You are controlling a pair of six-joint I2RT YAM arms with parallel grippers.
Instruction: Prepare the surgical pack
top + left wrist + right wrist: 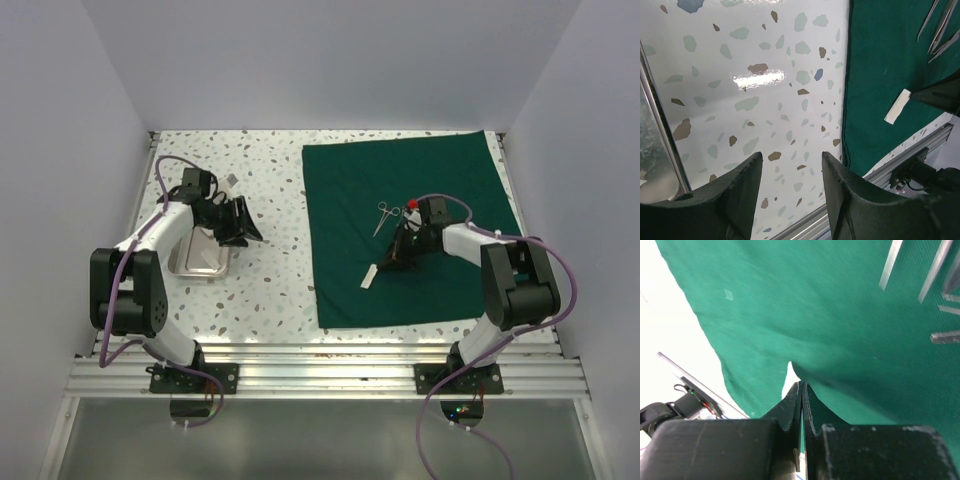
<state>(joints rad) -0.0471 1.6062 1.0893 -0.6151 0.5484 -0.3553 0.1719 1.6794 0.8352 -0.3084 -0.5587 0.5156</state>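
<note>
Speckled tabletop sits under my left gripper (791, 159), fingers spread, tray (652, 155) just to its left. My right gripper (801, 384) is pressed closed over the drape (440, 180), with the gauze (897, 106) at its tip. I cannot tell whether it is pinched.

A robotics lab test cell: plain white walls (330, 60) box in a speckled tabletop (740, 100) that spreads ahead of the jaws of the left gripper (791, 157). Both arms (510, 280) are bolted to bare aluminium rails (330, 365), with purple cables (118, 290) hanging loose (a small wired board (695, 392) glows left of the jaws of the right gripper (801, 385)).
</note>
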